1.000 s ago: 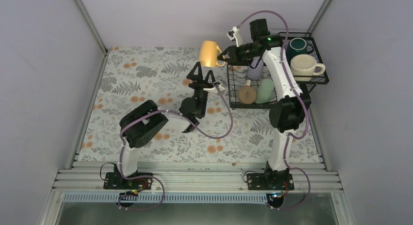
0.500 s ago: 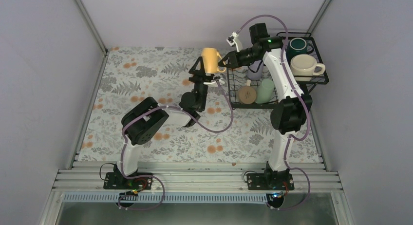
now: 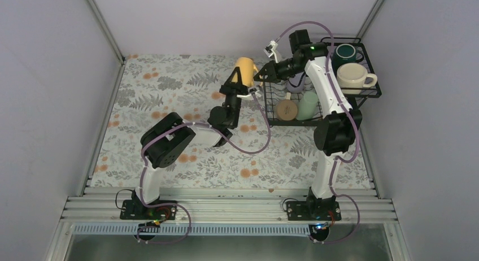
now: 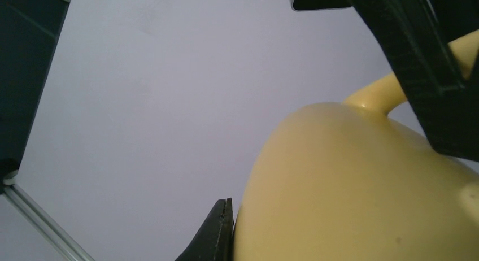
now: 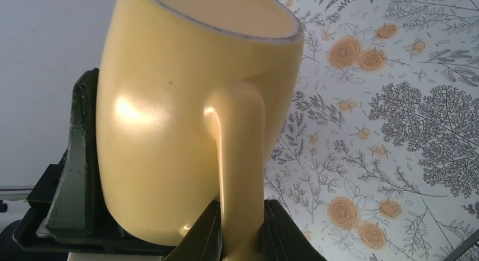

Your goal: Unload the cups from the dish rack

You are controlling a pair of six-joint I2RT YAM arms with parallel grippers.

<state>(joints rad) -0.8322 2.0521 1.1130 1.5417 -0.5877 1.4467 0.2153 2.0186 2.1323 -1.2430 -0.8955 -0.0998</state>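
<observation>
The glossy yellow ceramic mug (image 3: 245, 66) is up in the air, tilted, just left of the black wire dish rack (image 3: 291, 124), with its handle toward the rack. In the rack's raised basket a dark green mug (image 3: 344, 51) and a cream mug (image 3: 353, 75) sit upright, mouths up, handles out to the right. Down in the lower tray are a lavender tumbler (image 3: 295, 83), half hidden, and a mint-green tumbler (image 3: 308, 104) near it.

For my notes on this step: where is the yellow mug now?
In the top view, the yellow mug hangs just left of the dish rack, its handle pinched by the right tool, its body against the fingers of the left tool.
</observation>
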